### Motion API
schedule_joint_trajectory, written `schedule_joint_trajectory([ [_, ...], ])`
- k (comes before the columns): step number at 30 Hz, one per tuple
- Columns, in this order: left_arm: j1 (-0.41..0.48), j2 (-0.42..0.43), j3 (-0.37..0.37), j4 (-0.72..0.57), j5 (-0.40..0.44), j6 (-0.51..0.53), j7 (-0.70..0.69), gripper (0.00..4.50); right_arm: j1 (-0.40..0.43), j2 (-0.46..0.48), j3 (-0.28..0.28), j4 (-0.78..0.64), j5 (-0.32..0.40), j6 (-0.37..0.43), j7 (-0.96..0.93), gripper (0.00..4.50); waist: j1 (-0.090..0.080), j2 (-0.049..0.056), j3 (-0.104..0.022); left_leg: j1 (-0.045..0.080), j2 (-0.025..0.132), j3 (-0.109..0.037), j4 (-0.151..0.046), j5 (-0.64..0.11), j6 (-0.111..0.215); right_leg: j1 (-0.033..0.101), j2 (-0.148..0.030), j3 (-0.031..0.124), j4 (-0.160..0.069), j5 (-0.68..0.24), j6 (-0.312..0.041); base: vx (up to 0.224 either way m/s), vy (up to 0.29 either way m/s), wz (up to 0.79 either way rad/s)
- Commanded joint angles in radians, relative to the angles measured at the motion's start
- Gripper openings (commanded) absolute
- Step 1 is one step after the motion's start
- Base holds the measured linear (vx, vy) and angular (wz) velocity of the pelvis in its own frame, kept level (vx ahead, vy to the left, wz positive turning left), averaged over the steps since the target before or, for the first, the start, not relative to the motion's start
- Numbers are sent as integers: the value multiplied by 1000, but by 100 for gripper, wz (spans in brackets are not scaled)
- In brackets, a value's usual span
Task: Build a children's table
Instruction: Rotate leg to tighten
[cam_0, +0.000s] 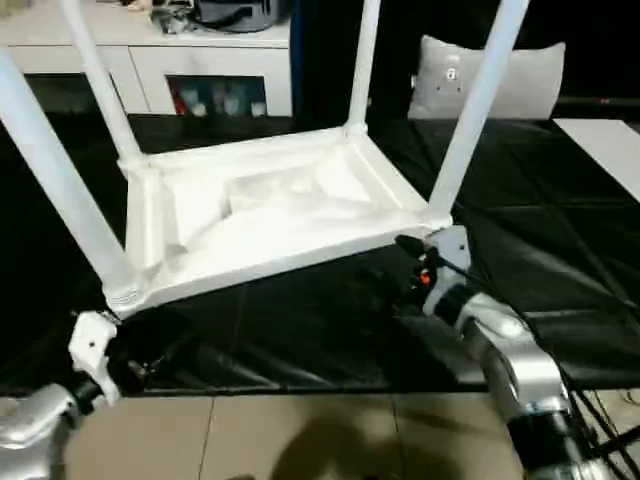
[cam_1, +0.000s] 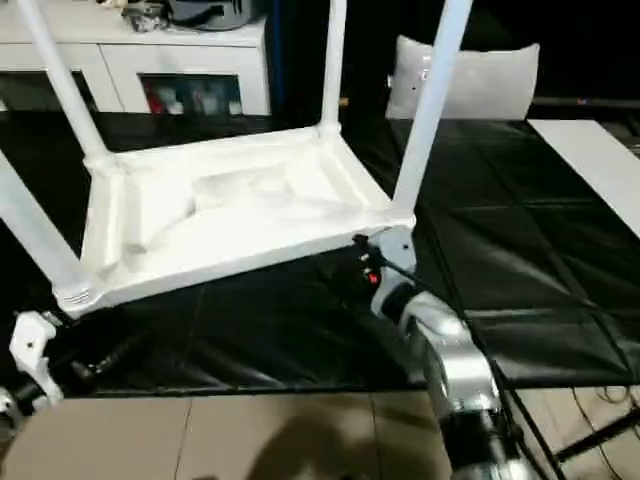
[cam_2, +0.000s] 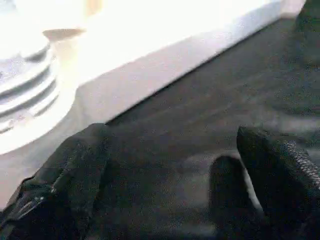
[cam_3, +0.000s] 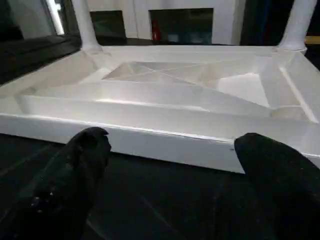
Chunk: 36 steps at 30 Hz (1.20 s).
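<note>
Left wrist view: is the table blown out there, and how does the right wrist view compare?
Left wrist view: table edge is overexposed, upper part washed to near white, the ribbed leg base soft and blurred. Right wrist view: even exposure, ribs of the tabletop underside readable, with mild sheen. Left eye view: underside glares pale, ribs hard to tell.

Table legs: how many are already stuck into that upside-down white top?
4, one at each corner of the tabletop: near left leg, far left leg, far right leg, near right leg. All point upward.
</note>
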Motion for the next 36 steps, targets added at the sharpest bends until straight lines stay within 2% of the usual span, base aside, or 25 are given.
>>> schedule_joint_trajectory([
  [1,-32,-75,-63,-16,16,-1,1,441,32,6,-12,-101,13,48,-49,450,-14,15,-36,19,62,-39,-93,-536,-4,22,-73,28,-109,-668,73,0,0,0],
  [4,-61,-127,-101,-56,49,-29,64,441,52,16,-13,-147,8,59,-71,450,-18,13,-28,35,63,-39,-96,-606,-22,13,-75,24,-112,-667,58,0,0,0],
  [5,-71,-144,-119,-90,56,-22,90,441,56,20,-13,-161,5,59,-77,450,-24,15,-34,18,65,-45,-100,-601,-21,33,-83,25,-102,-659,67,0,0,0],
  [6,-84,-167,-141,-146,66,-4,121,441,60,23,-10,-181,1,65,-87,450,-26,19,-40,-4,74,-53,-112,-591,-31,50,-93,45,-78,-606,53,0,0,0],
  [7,-88,-174,-147,-162,70,0,130,441,62,24,-9,-188,0,69,-91,450,-26,27,-38,-6,75,-55,-117,-597,-37,48,-94,51,-72,-587,40,0,0,0],
  [8,-92,-195,-169,-234,72,32,155,441,63,25,-7,-202,-7,68,-102,450,-28,13,-38,4,60,-48,-104,-567,-43,32,-103,53,-89,-607,19,0,0,0],
  [10,-86,-223,-223,-409,94,123,211,441,59,31,-10,-220,-26,75,-134,450,-29,17,-43,2,56,-44,-97,-509,-39,34,-109,58,-86,-595,-1,0,0,0],
  [13,-80,-245,-257,-549,117,212,248,441,58,35,-15,-241,-47,104,-175,450,-21,9,-43,-14,43,-31,-90,-378,-4,26,-91,74,-76,-548,-18,0,0,0],
  [15,-99,-275,-281,-640,144,297,307,441,60,38,-19,-253,-54,120,-195,450,-19,2,-59,-30,41,-26,-86,-268,5,37,-88,88,-52,-476,-19,0,0,0],
  [17,-137,-323,-317,-793,201,472,440,441,63,48,-34,-273,-59,157,-236,450,-7,11,-72,-31,47,-21,-76,-135,24,31,-82,99,-25,-305,-71,58,-48,2],
  [18,-149,-339,-324,-851,222,555,501,441,66,51,-35,-279,-69,166,-258,450,-2,12,-81,-43,49,-23,-64,-24,33,37,-79,105,7,-140,-117,0,0,0],
  [20,-153,-345,-325,-879,232,601,534,441,67,52,-34,-281,-76,171,-271,450,9,3,-80,-58,33,-14,-50,51,83,34,-74,107,20,-33,-159,0,0,0],
  [22,-145,-353,-317,-916,235,651,575,441,73,50,-24,-290,-91,179,-283,450,9,2,-79,-61,29,-10,-48,45,100,37,-70,105,19,-48,-158,0,0,0],
  [25,-73,-349,-269,-990,243,689,636,441,99,43,17,-321,-135,172,-290,450,3,5,-73,-62,24,-6,-48,-12,109,34,-63,96,-3,-200,-97,0,0,0],
  [26,-72,-350,-267,-991,245,689,639,441,99,42,18,-321,-138,171,-291,450,-3,22,-70,-105,21,-66,-65,-21,158,68,-67,28,6,-203,-75,0,0,0],
  [27,-63,-368,-246,-992,240,710,674,441,93,42,25,-320,-150,165,-296,450,-21,40,-73,-85,65,-115,-69,-78,172,51,-57,21,13,-169,-69,-24,-48,40],
  [28,-63,-369,-245,-992,239,712,675,441,92,42,26,-320,-150,165,-296,450,-32,53,-70,-77,100,-151,-89,-121,183,49,-41,15,37,-164,-73,-31,-79,56],
  [29,-56,-387,-237,-1006,231,765,701,441,87,41,29,-322,-150,170,-299,450,-48,56,-63,-62,142,-209,-123,-187,225,31,-22,31,96,-197,-78,-31,-79,56],
  [30,-56,-387,-237,-1006,230,766,701,441,86,41,29,-322,-151,170,-300,450,-51,57,-50,-41,127,-224,-118,-225,262,-4,-11,61,115,-233,-136,-5,-96,58],
  [31,-52,-389,-240,-1010,228,779,700,441,85,41,28,-323,-151,172,-303,450,-56,46,-47,-61,112,-229,-121,-263,260,11,-22,77,117,-237,-166,-39,-130,68],
  [32,-45,-382,-253,-1024,246,794,702,441,85,38,31,-325,-157,172,-306,450,-35,23,-29,-109,51,-192,-98,-361,176,25,-52,111,75,-333,-201,-39,-130,68],
  [33,-37,-370,-266,-1042,259,808,710,441,87,45,18,-327,-148,184,-316,450,-3,-22,-38,-69,-62,-87,61,-221,72,8,-148,86,-62,-721,-47,-62,-154,59],
  [34,-37,-370,-266,-1042,260,808,710,441,87,45,18,-327,-148,184,-316,450,-7,-21,-39,-33,-59,-50,98,-117,51,-35,-140,142,-99,-901,47,-40,-125,21],
  [35,-27,-362,-272,-1059,266,824,719,441,92,50,4,-335,-129,190,-308,450,33,-33,-33,-101,-52,-46,118,-52,78,15,-158,194,-72,-986,186,-40,-125,21],
  [36,-24,-359,-272,-1062,268,823,720,441,93,49,2,-338,-124,192,-303,450,55,-37,-46,-109,-39,-59,106,-69,94,29,-180,231,-45,-911,223,-50,-81,-2],
])
